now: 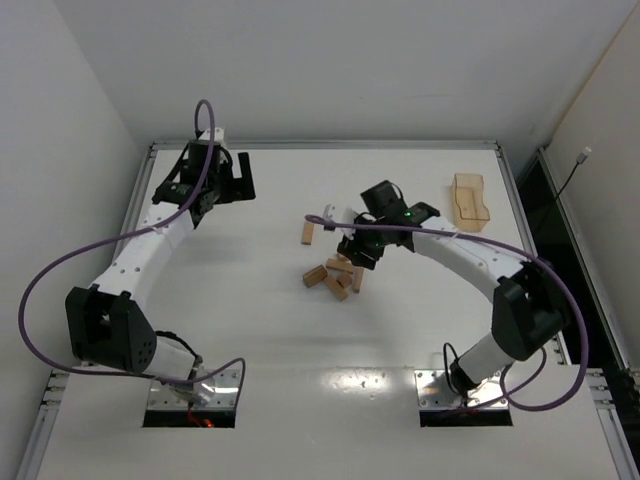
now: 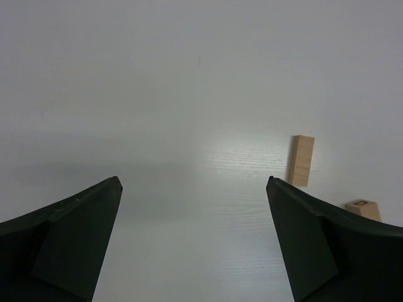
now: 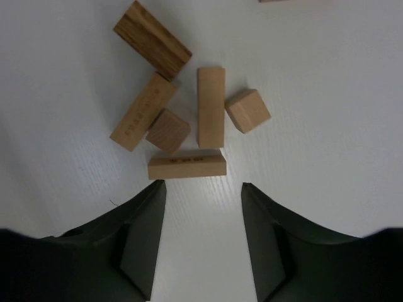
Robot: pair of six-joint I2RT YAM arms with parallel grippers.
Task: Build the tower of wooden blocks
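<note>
2 white arms [image 1: 150, 240], black joints [image 1: 105, 330], purple cables [image 1: 205, 101], black wedge-fingered left gripper [image 2: 192, 182] and right gripper [image 3: 203, 185]

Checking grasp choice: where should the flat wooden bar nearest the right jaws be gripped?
Probably the bar by its two short ends, from straight above. It lies flat, parallel to the closing line of the right gripper; both ends are free, while its far long side is crowded by another bar.

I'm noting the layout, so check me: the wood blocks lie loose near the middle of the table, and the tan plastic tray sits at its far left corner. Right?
Not quite: the top external view shows the tray at the far right corner, not the left. The wood blocks do lie loose near the middle of the table.
</note>
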